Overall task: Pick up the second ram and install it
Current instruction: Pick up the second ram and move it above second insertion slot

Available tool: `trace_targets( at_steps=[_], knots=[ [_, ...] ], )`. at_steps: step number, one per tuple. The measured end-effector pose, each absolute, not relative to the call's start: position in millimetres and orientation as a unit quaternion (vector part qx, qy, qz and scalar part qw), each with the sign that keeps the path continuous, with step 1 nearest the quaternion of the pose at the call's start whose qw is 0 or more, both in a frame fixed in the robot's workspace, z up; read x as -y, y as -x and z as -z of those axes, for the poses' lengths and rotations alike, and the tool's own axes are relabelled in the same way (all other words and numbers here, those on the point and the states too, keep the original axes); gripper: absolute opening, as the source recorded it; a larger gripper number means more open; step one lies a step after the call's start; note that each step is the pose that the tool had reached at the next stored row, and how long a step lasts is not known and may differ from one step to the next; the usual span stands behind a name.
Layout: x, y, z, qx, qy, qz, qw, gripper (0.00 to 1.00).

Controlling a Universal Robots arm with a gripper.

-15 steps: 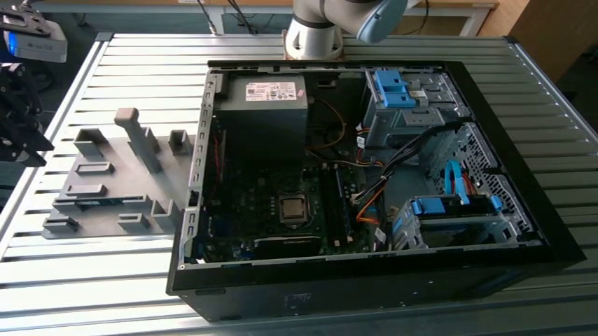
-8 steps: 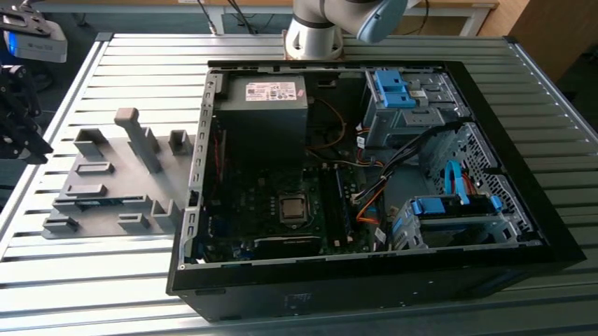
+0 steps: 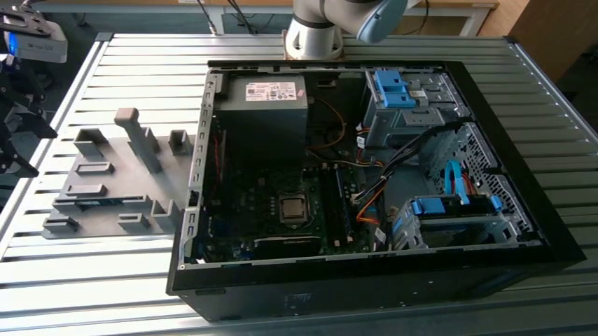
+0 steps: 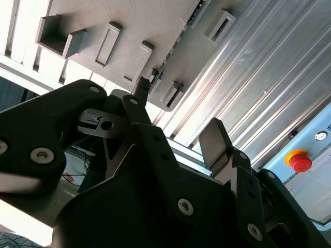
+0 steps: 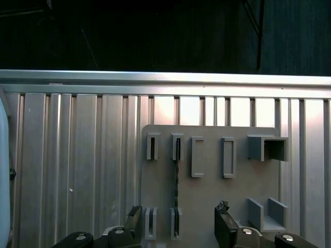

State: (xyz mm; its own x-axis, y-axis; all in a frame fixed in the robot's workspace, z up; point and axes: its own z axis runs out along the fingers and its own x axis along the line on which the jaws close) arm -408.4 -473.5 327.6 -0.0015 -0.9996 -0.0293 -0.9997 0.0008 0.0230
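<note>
Gripper (image 5: pixel 178 216) seen spread wide, nothing held; second ram (image 5: pixel 176 181) lined up between fingertips (image 5: pixel 225 227) in first wrist view. Grey fixture plate (image 3: pixel 117 183) lies at exterior view's left; ram stood on edge in one slot pair there, neighbouring pair seen vacant. Descent best kept square to board, jaws centred along its length, flat faces pinched gently, chips spared; lift best made straight up so slots not fouled. Open computer case (image 3: pixel 374 269), motherboard (image 3: pixel 248 203) exposed, set at exterior view's right.
</note>
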Motion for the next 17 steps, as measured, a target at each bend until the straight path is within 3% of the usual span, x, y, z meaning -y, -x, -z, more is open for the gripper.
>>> trace_targets(
  at_steps=[14, 16, 17],
  knots=[
    [473.5, 408.4, -327.2, -0.707, 0.707, -0.018, 0.002, 0.66],
    [473.5, 408.4, -327.2, -0.707, 0.707, -0.018, 0.002, 0.64],
    [473.5, 408.4, -327.2, -0.707, 0.707, -0.018, 0.002, 0.58]
  ],
)
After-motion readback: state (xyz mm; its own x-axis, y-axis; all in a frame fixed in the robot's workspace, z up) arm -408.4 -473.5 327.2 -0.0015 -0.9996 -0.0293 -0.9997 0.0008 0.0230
